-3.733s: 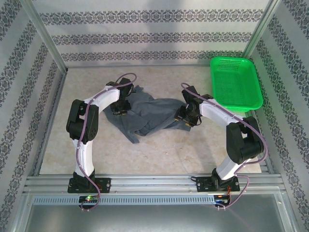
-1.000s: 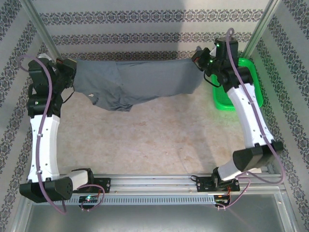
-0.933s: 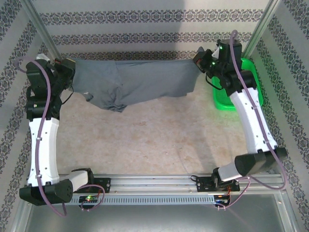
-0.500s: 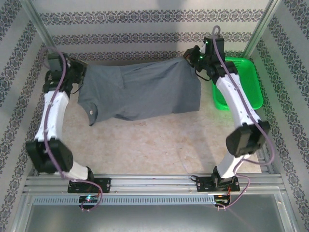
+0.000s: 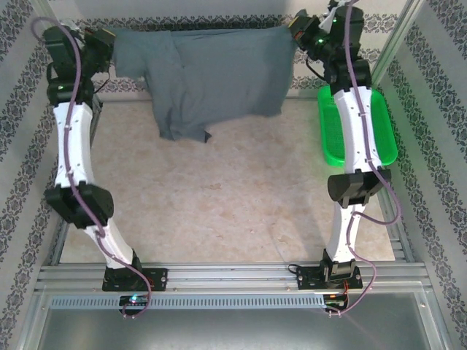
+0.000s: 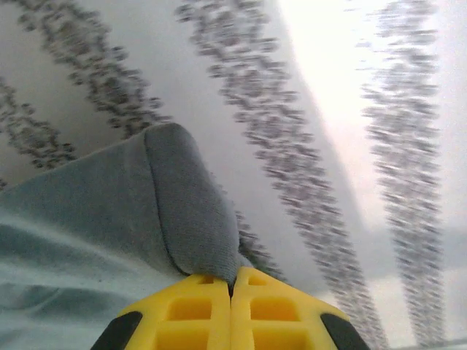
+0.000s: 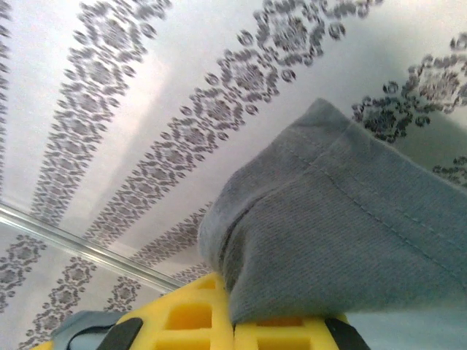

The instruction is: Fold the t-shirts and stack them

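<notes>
The t-shirt (image 5: 211,73) hung in the air at the far end of the table (image 5: 219,211), stretched wide between the two grippers. Its top edge ran almost level across the patterned back wall (image 5: 197,13). The body drooped below that edge. The lower left part sagged deepest, into a bunched, creased point that hung above the table's far side.

The left gripper (image 5: 109,40) pinched the cloth's upper left corner. In the left wrist view its yellow fingers (image 6: 182,313) were pressed tight together, with a rounded fold of grey cloth (image 6: 190,219) caught at their tips. The right gripper (image 5: 295,30) clamped the upper right corner. In the right wrist view a thick hemmed fold of the shirt (image 7: 343,233) lay over the closed yellow fingers (image 7: 190,317) and hid the seam between them.

Both arms stood extended high and forward. The left arm rose from its base, bent at an elbow near the left wall, and reached up to the far left corner. The right arm climbed nearly straight, its forearm crossing in front of the green basket (image 5: 385,142), which sat on the table at the far right, beside and below the shirt's right edge.
</notes>
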You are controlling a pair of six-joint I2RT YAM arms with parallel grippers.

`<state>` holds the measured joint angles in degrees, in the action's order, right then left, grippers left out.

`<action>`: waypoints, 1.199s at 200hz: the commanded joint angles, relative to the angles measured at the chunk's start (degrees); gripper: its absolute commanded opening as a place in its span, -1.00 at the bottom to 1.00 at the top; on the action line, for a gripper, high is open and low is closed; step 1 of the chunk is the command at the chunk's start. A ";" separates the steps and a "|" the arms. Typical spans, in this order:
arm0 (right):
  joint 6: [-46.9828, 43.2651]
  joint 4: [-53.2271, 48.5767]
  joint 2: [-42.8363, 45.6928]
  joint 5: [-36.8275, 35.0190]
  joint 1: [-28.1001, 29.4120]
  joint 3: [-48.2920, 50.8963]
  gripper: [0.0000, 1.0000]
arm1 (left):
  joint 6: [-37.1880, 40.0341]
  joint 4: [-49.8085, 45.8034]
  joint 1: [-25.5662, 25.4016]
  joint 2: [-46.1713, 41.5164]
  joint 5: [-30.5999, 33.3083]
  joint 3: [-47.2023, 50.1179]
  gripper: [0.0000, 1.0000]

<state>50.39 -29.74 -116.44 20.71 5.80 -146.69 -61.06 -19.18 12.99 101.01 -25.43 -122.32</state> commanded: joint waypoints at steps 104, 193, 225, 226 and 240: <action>5.41 2.16 38.49 -7.70 2.19 97.06 -0.11 | -4.15 -12.62 -2.23 -51.83 14.42 86.94 0.17; -1.75 -4.12 37.44 -11.48 3.95 89.12 -0.05 | -7.34 -18.24 -14.81 -34.41 8.66 80.31 -0.05; -2.47 -4.01 36.16 -10.93 5.27 87.62 -0.06 | -15.34 -11.83 -18.05 -28.19 8.77 82.29 -0.12; -2.48 -3.97 36.09 -10.90 5.27 87.58 -0.06 | -15.50 -11.66 -18.07 -28.00 8.84 82.35 -0.12; -2.42 -3.60 35.71 -9.94 5.35 87.54 -0.06 | -14.53 -10.30 -18.05 -25.88 10.60 81.49 -0.14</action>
<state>49.30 -32.18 -79.70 10.52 10.46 -57.56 -71.50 -32.75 -4.71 72.60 -16.47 -40.73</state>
